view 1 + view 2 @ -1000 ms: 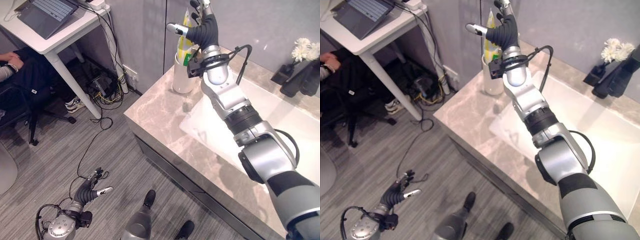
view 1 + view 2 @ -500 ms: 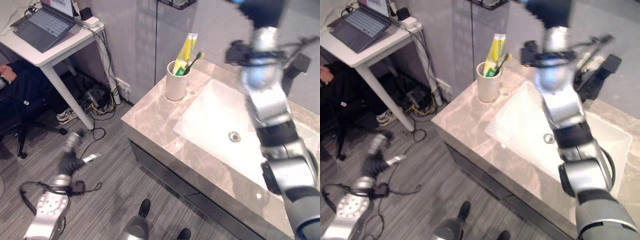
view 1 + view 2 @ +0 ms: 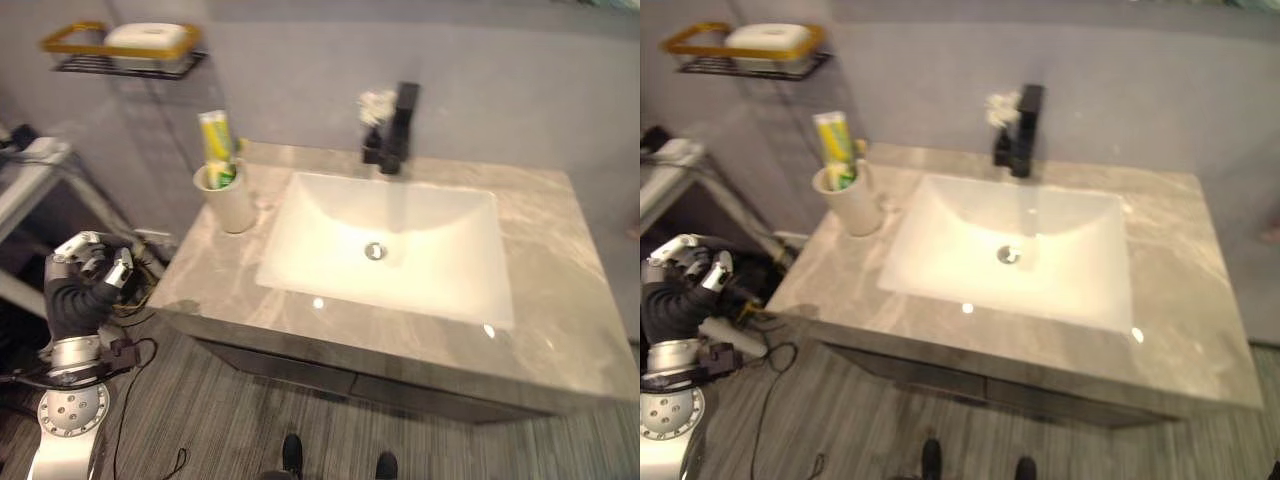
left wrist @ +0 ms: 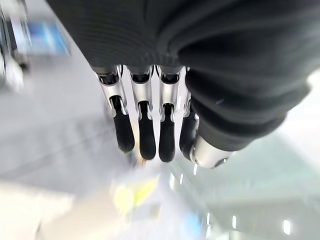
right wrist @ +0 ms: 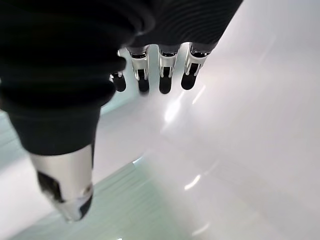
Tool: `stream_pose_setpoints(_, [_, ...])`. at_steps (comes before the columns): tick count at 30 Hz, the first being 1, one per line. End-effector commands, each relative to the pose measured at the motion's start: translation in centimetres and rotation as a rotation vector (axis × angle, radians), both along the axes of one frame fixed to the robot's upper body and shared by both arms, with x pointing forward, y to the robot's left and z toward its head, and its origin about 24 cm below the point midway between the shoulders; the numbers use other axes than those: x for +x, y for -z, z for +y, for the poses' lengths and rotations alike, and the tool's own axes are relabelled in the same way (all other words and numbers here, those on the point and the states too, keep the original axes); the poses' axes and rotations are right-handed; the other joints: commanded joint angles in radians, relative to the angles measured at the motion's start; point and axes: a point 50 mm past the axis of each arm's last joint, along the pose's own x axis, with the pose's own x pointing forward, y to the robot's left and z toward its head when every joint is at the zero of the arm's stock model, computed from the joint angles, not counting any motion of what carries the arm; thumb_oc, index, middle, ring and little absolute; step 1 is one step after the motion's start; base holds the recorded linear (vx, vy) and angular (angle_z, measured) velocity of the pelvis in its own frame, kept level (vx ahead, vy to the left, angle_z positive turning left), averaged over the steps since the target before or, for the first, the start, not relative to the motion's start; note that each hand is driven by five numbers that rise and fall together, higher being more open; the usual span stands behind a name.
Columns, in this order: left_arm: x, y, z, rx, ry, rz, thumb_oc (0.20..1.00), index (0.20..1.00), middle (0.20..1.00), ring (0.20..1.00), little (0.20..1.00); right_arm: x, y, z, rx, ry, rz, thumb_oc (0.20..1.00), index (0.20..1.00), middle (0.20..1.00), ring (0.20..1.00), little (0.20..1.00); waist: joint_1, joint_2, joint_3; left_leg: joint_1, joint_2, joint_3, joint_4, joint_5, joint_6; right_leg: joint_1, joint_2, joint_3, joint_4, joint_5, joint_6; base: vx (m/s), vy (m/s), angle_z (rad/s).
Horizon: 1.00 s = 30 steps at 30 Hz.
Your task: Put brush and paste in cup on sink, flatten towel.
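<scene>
Left eye: cup (image 3: 229,200) beyond left hand (image 3: 85,285) fingers (image 3: 108,268)

I can see the white cup (image 3: 228,201) standing upright on the marble counter, just left of the sink (image 3: 400,250). The yellow toothpaste tube (image 3: 216,140) pokes up out of it, with the green toothbrush (image 3: 222,177) tucked alongside (it's pretty blurry though).

a bathroom: marble counter (image 3: 560,300), white sink (image 3: 330,230), black faucet (image 3: 400,125), soap shelf (image 3: 125,55).
</scene>
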Motion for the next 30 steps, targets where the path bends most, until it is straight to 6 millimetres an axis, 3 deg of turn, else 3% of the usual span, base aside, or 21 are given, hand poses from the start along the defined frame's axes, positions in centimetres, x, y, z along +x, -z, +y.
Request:
stream_pose_setpoints(1, [1.0, 1.7, 1.1, 0.040, 0.005, 0.108, 0.200, 0.200, 0.200, 0.200, 0.200, -0.3, -0.3, -1.0, 0.065, 0.011, -0.120, 1.000, 1.000, 1.000, 1.000, 1.000, -0.004, -0.018, -0.006, 0.033, 0.027, 0.042, 0.013, -0.046, -0.043, 0.003, -0.047, 0.028, 0.001, 0.027, 0.056, 0.02, 0.011, -0.30])
stream_pose_setpoints(4, [0.9, 4.2, 2.7, 0.063, -0.069, 0.248, 0.200, 0.200, 0.200, 0.200, 0.200, -2.0, 4.7, -4.3, 0.331, 0.109, -0.087, 1.000, 1.000, 1.000, 1.000, 1.000, -0.051, 0.005, 0.004, 0.042, 0.034, 0.080, 0.013, -0.052, -0.038, -0.021, -0.044, 0.067, 0.001, 0.038, 0.058, 0.01, 0.010, -0.40])
stream_pose_setpoints(7, [0.9, 4.9, 3.7, 0.046, -0.126, 0.269, 0.200, 0.200, 0.200, 0.200, 0.200, -2.6, 7.1, -5.7, 0.418, 0.157, 0.008, 1.000, 1.000, 1.000, 1.000, 1.000, -0.061, 0.009, 0.007, 0.043, 0.038, 0.103, 0.013, -0.052, -0.039, -0.036, -0.042, 0.091, 0.001, 0.046, 0.056, -0.01, 0.005, -0.45])
stream_pose_setpoints(8, [0.9, 4.9, 4.4, 0.031, -0.172, 0.263, 0.200, 0.200, 0.200, 0.200, 0.200, -3.7, 10.1, -6.8, 0.532, 0.226, 0.103, 1.000, 1.000, 1.000, 1.000, 1.000, -0.070, 0.015, 0.012, 0.042, 0.039, 0.115, 0.013, -0.053, -0.039, -0.048, -0.041, 0.103, 0.001, 0.050, 0.056, -0.01, 0.002, -0.27])
stream_pose_setpoints(9, [0.9, 5.0, 4.4, 0.031, -0.174, 0.263, 0.200, 0.200, 0.200, 0.200, 0.200, -3.7, 10.1, -6.9, 0.533, 0.223, 0.103, 1.000, 1.000, 1.000, 1.000, 1.000, -0.069, 0.015, 0.012, 0.042, 0.040, 0.117, 0.013, -0.053, -0.040, -0.049, -0.041, 0.105, 0.001, 0.051, 0.056, -0.01, -0.007, -0.13])
stream_pose_setpoints(11, [1.0, 5.3, 5.2, 0.006, -0.223, 0.266, 0.200, 0.200, 0.200, 0.200, 0.200, -5.0, 13.8, -7.7, 0.682, 0.287, 0.201, 1.000, 1.000, 1.000, 1.000, 1.000, -0.075, 0.018, 0.017, 0.041, 0.042, 0.126, 0.013, -0.052, -0.041, -0.059, -0.041, 0.111, 0.001, 0.056, 0.056, 0.00, -0.022, -0.15])
stream_pose_setpoints(12, [1.5, 5.0, 5.2, -0.010, -0.220, 0.247, 0.200, 0.200, 0.200, 0.200, 0.200, -6.5, 17.4, -8.1, 0.836, 0.325, 0.291, 1.000, 1.000, 1.000, 1.000, 1.000, -0.076, 0.021, 0.023, 0.036, 0.044, 0.129, 0.013, -0.050, -0.044, -0.068, -0.040, 0.115, 0.001, 0.060, 0.054, 0.00, -0.022, -0.26])
stream_pose_setpoints(13, [1.5, 5.0, 5.2, -0.010, -0.220, 0.247, 0.200, 0.200, 0.200, 0.200, 0.200, -6.5, 17.3, -8.2, 0.839, 0.321, 0.290, 1.000, 1.000, 1.000, 1.000, 1.000, -0.076, 0.021, 0.022, 0.036, 0.044, 0.129, 0.013, -0.050, -0.044, -0.069, -0.040, 0.115, 0.001, 0.060, 0.054, 0.00, -0.032, -0.14])
stream_pose_setpoints(14, [1.7, 4.9, 5.3, -0.017, -0.221, 0.241, 0.200, 0.200, 0.200, 0.200, 0.200, -7.4, 19.1, -8.2, 0.917, 0.344, 0.346, 1.000, 1.000, 1.000, 1.000, 1.000, -0.074, 0.022, 0.025, 0.033, 0.044, 0.129, 0.013, -0.049, -0.046, -0.073, -0.040, 0.113, 0.001, 0.061, 0.053, 0.00, -0.030, -0.08])
stream_pose_setpoints(15, [2.3, 4.6, 5.2, -0.001, -0.200, 0.239, 0.200, 0.200, 0.200, 0.200, 0.200, -8.7, 23.0, -7.4, 1.122, 0.349, 0.383, 1.000, 1.000, 1.000, 1.000, 1.000, -0.071, 0.027, 0.034, 0.025, 0.045, 0.127, 0.013, -0.045, -0.051, -0.078, -0.040, 0.110, 0.001, 0.061, 0.052, 0.00, -0.034, -0.01])
stream_pose_setpoints(16, [2.6, 4.5, 5.2, -0.005, -0.196, 0.233, 0.200, 0.200, 0.200, 0.200, 0.200, -9.3, 24.8, -6.7, 1.217, 0.334, 0.417, 1.000, 1.000, 1.000, 1.000, 1.000, -0.067, 0.030, 0.038, 0.019, 0.045, 0.126, 0.013, -0.041, -0.054, -0.082, -0.041, 0.109, 0.001, 0.061, 0.052, 0.00, 0.000, 0.00])
stream_pose_setpoints(17, [2.6, 4.4, 5.2, -0.005, -0.198, 0.232, 0.200, 0.200, 0.200, 0.200, 0.200, -9.2, 24.8, -6.8, 1.220, 0.328, 0.415, 1.000, 1.000, 1.000, 1.000, 1.000, -0.068, 0.028, 0.038, 0.018, 0.045, 0.126, 0.013, -0.041, -0.054, -0.083, -0.041, 0.109, 0.001, 0.061, 0.051, 0.00, -0.033, 0.00])
stream_pose_setpoints(18, [3.3, 4.1, 5.1, 0.003, -0.178, 0.234, 0.200, 0.200, 0.200, 0.200, 0.200, -10.4, 28.1, -5.0, 1.407, 0.323, 0.498, 1.000, 1.000, 1.000, 1.000, 1.000, -0.057, 0.033, 0.046, 0.008, 0.045, 0.123, 0.013, -0.035, -0.058, -0.090, -0.042, 0.103, 0.001, 0.060, 0.051, 0.03, -0.042, 0.00])
stream_pose_setpoints(19, [3.7, 4.2, 5.1, -0.004, -0.173, 0.238, 0.200, 0.200, 0.200, 0.200, 0.200, -10.8, 29.7, -3.7, 1.484, 0.321, 0.584, 1.000, 1.000, 1.000, 1.000, 1.000, -0.048, 0.036, 0.051, 0.007, 0.045, 0.120, 0.013, -0.038, -0.060, -0.089, -0.042, 0.099, 0.001, 0.054, 0.052, 0.01, -0.053, 0.03])
stream_pose_setpoints(22, [4.9, 3.9, 4.9, -0.021, -0.159, 0.228, 0.200, 0.200, 0.200, 0.200, 0.200, -10.3, 32.5, -0.7, 1.580, 0.267, 0.851, 1.000, 1.000, 1.000, 1.000, 1.000, -0.033, 0.045, 0.062, -0.015, 0.043, 0.116, 0.013, -0.023, -0.064, -0.107, -0.043, 0.094, 0.001, 0.062, 0.048, 0.00, -0.023, 0.02])
stream_pose_setpoints(23, [4.9, 3.8, 4.9, -0.021, -0.160, 0.226, 0.200, 0.200, 0.200, 0.200, 0.200, -10.2, 32.5, -0.7, 1.581, 0.264, 0.852, 1.000, 1.000, 1.000, 1.000, 1.000, -0.033, 0.045, 0.062, -0.017, 0.044, 0.115, 0.013, -0.023, -0.064, -0.108, -0.043, 0.094, 0.001, 0.061, 0.048, 0.03, -0.029, 0.02])
stream_pose_setpoints(25, [5.6, 3.3, 4.6, -0.025, -0.151, 0.204, 0.200, 0.200, 0.200, 0.200, 0.200, -9.3, 34.2, 1.8, 1.559, 0.177, 1.121, 1.000, 1.000, 1.000, 1.000, 1.000, -0.023, 0.049, 0.068, -0.029, 0.042, 0.109, 0.013, -0.016, -0.067, -0.114, -0.044, 0.088, 0.001, 0.061, 0.046, 0.02, -0.029, 0.02])
stream_pose_setpoints(27, [6.7, 2.7, 4.7, -0.045, -0.176, 0.175, 0.200, 0.200, 0.200, 0.200, 0.200, -5.2, 35.3, 5.2, 1.268, -0.068, 1.528, 1.000, 1.000, 1.000, 1.000, 1.000, -0.012, 0.049, 0.083, -0.049, 0.042, 0.100, 0.013, -0.007, -0.074, -0.127, -0.043, 0.083, 0.001, 0.059, 0.043, 0.02, -0.049, 0.04])
stream_pose_setpoints(28, [6.7, 2.7, 4.7, -0.045, -0.177, 0.175, 0.200, 0.200, 0.200, 0.200, 0.200, -5.2, 35.3, 5.2, 1.267, -0.069, 1.529, 1.000, 1.000, 1.000, 1.000, 1.000, -0.013, 0.048, 0.082, -0.053, 0.042, 0.100, 0.013, -0.003, -0.073, -0.130, -0.043, 0.083, 0.001, 0.062, 0.042, 0.02, -0.033, 0.17])
stream_pose_setpoints(29, [7.3, 1.9, 4.9, -0.043, -0.206, 0.138, 0.200, 0.200, 0.200, 0.200, 0.200, -2.0, 35.1, 7.5, 1.026, -0.283, 1.672, 1.000, 1.000, 1.000, 1.000, 1.000, -0.013, 0.045, 0.096, -0.062, 0.043, 0.099, 0.013, -0.001, -0.078, -0.138, -0.042, 0.084, 0.001, 0.061, 0.042, 0.01, -0.031, 0.25])
stream_pose_setpoints(30, [7.4, 1.7, 5.0, -0.036, -0.212, 0.134, 0.200, 0.200, 0.200, 0.200, 0.200, -1.4, 34.9, 8.0, 0.985, -0.328, 1.679, 1.000, 1.000, 1.000, 1.000, 1.000, -0.015, 0.043, 0.099, -0.070, 0.044, 0.100, 0.013, 0.003, -0.078, -0.146, -0.042, 0.084, 0.001, 0.065, 0.040, 0.02, -0.029, 0.22])
